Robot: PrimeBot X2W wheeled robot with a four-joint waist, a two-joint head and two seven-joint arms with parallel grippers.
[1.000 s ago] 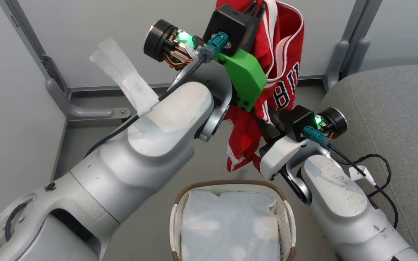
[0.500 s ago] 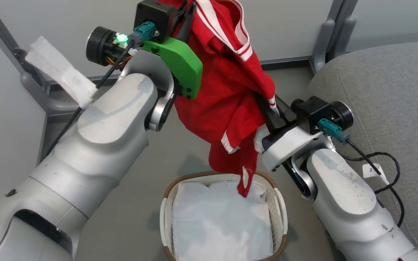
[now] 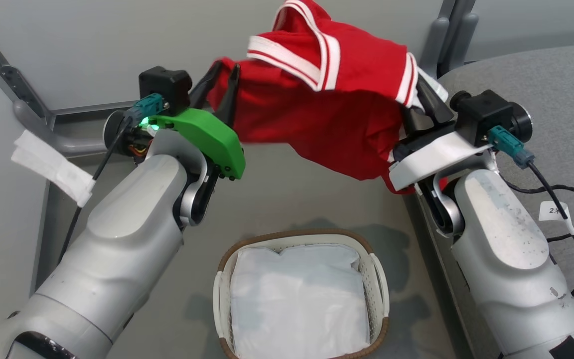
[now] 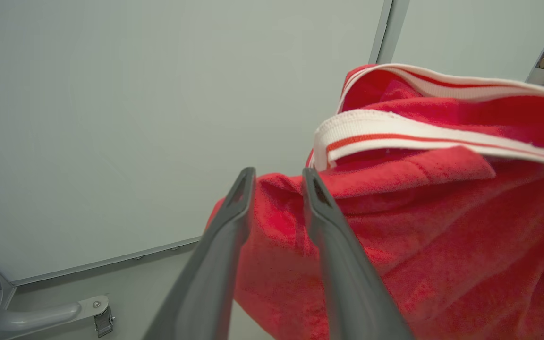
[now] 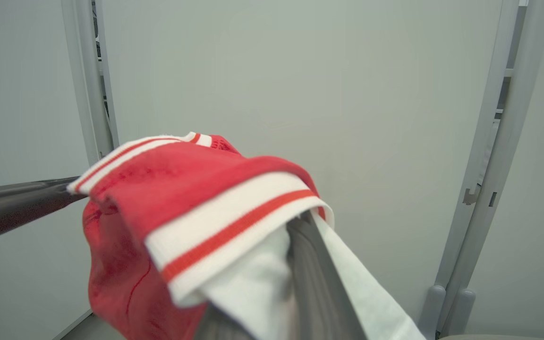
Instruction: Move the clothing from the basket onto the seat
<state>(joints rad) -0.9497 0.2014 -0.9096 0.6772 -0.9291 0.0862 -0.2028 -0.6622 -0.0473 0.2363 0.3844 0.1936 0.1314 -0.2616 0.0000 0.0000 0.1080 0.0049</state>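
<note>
Hanging clear of the basket, the clothing has one end by the seat's edge. The right hand pinches its striped hem; the left hand stands parted around cloth.

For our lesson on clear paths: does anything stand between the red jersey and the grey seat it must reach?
Nothing visible does. The jersey hangs in the air, its right end gripped by the right hand beside the edge of the seat. The basket sits on the floor below, out of the way.
</note>
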